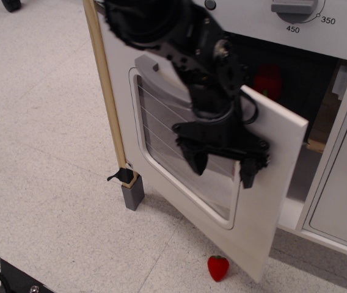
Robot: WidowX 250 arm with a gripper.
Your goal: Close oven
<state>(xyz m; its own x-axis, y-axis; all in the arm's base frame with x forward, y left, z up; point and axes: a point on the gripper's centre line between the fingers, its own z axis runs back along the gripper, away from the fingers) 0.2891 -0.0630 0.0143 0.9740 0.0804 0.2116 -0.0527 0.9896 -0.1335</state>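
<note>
The white oven door (pixel 271 213) with its wire-lined window (pixel 179 159) and grey bar handle (pixel 155 66) stands partly open, swung out toward the camera. My black gripper (pixel 223 166) is open, its two fingers pointing down, pressed against the door's outer face over the window. Behind the door a red pepper (pixel 268 79) sits in the dark oven cavity, partly hidden by the door's top edge. The temperature dial (pixel 295 7) is at the top.
A narrow white cabinet door (pixel 344 201) with a grey handle is at the right. A red toy strawberry (pixel 218 267) lies on the floor below the door's corner. A wooden post (pixel 109 104) with a grey foot stands at the left.
</note>
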